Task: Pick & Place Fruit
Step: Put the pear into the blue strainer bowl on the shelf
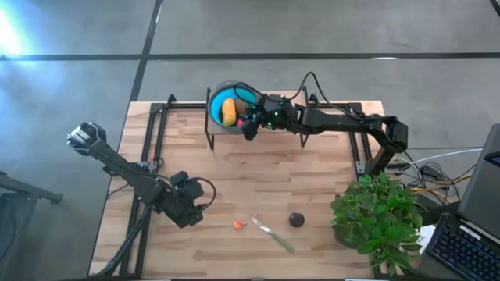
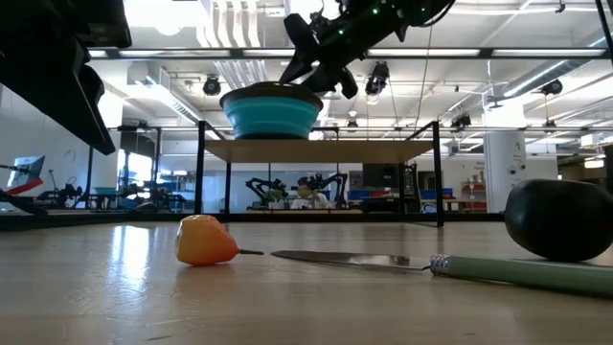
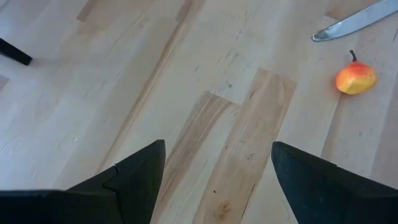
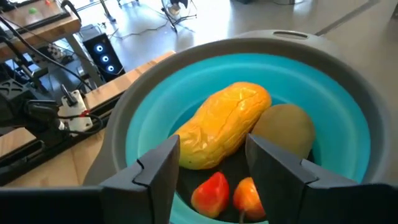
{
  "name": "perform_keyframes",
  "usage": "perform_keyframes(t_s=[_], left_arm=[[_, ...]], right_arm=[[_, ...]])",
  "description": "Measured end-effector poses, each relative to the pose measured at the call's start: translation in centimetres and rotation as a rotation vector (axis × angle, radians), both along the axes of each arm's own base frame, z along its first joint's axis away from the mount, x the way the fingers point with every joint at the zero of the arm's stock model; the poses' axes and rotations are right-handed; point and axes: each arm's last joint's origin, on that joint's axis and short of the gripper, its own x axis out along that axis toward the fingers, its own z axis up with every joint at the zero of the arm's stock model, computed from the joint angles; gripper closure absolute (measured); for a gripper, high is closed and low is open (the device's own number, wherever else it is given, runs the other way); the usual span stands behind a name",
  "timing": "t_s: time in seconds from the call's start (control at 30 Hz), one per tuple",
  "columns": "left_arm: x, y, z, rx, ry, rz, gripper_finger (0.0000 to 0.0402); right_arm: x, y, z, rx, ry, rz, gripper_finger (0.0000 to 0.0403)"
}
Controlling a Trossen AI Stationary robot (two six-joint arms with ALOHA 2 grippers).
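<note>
The round blue bowl (image 1: 217, 105) stands on a raised wooden shelf (image 2: 316, 149) at the table's far edge. In it lie the elongated orange-yellow fruit (image 4: 225, 124), the olive-green oval (image 4: 285, 129) and two small red-orange pieces (image 4: 211, 193). My right gripper (image 4: 211, 165) hovers open just above them, at the bowl's near-right rim (image 1: 251, 123). One more small red-orange fruit (image 1: 239, 225) and the dark round fruit (image 1: 296, 220) rest on the table near its front. My left gripper (image 1: 192, 212) is open above bare wood, left of that small fruit (image 3: 355, 78).
A knife with a slim green handle (image 1: 273, 234) lies between the small fruit and the dark one, its blade (image 3: 348, 23) pointing toward my left gripper. A potted plant (image 1: 375, 215) fills the near right corner. Black frame legs (image 1: 160, 133) stand at the far left and right.
</note>
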Motion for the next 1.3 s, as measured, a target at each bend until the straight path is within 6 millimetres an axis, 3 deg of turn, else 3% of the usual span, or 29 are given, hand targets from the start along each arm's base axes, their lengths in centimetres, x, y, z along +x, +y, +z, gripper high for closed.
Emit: perform_keyframes(t_s=[0.27,0.57,0.83,1.3], left_arm=[[0.3,-0.2,0.2,-0.008,-0.030,-0.026,0.0103],[1.7,-1.2,1.1,0.033,-0.157,-0.229,0.0103],[2.5,-1.9,1.8,0.067,-0.239,-0.356,0.0103],[4.3,-3.2,0.0,0.050,-0.254,-0.359,0.0103]], right_arm=[[-1.7,0.8,2.8,-0.028,-0.017,0.029,0.0202],[-6.0,4.6,5.9,-0.086,0.064,0.134,0.0241],[-8.4,7.4,5.2,-0.059,0.047,0.191,0.0278],[-8.8,10.0,3.1,0.018,-0.044,0.236,0.0321]])
